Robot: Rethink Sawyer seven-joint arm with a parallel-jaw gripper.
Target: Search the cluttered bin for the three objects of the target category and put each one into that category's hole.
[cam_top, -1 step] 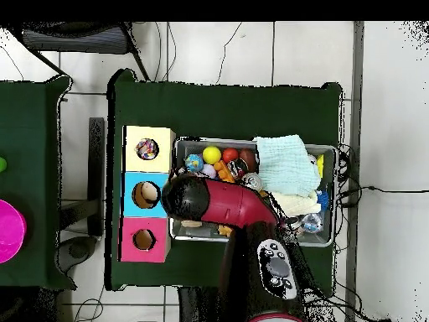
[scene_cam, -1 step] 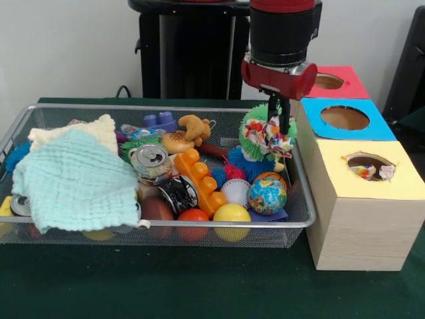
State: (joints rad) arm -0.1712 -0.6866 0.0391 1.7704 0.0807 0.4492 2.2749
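The silver wire-mesh bin [scene_cam, -1 step: 302, 219] rim and the yellow-topped wooden box hole [scene_cam, -1 step: 369, 165] both risk snagging the multicoloured patterned fabric scrunchie [scene_cam, -1 step: 271, 138] pinched loosely in the black gripper [scene_cam, -1 step: 281, 126], hanging above the bin's box-side end.

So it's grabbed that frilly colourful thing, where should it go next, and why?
Probably sideways toward the yellow hole. The fingers hold a frilly multicoloured cloth above the wire bin, and what looks like similar patterned fabric already lies inside that hole, while the blue hole looks empty.
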